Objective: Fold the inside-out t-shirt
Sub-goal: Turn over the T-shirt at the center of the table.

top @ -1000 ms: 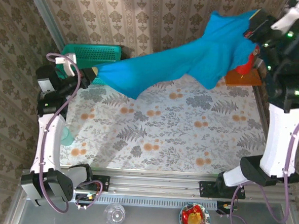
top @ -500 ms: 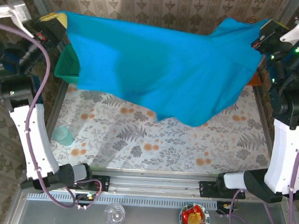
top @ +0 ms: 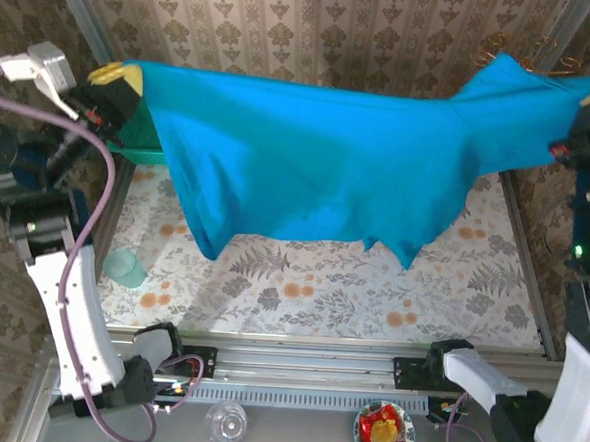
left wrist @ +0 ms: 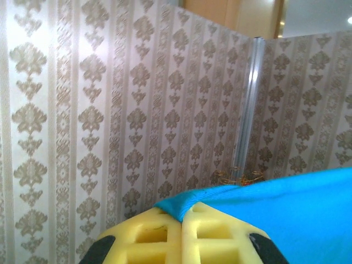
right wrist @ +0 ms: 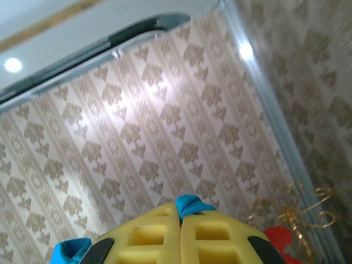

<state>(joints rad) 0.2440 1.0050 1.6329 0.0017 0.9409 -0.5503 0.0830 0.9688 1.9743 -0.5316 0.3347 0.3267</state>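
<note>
At far left, clamped tight in the left gripper (top: 112, 74): one end of the inside-out t-shirt (top: 319, 157). Stretched in mid-air above the floral table (top: 301, 292), long axis running left to right, lower edge drooping. At far right, pinched in the closed right gripper (right wrist: 180, 221).

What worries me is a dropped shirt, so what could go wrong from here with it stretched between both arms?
1. Slip: the right gripper pinches just a small tuft of the t-shirt, the left gripper a thin edge; more tension may pull either free.
2. Snag: the cloth hangs close to the gold wire piece at the far right corner.
3. Lowering it could sweep the pale cup over.
</note>
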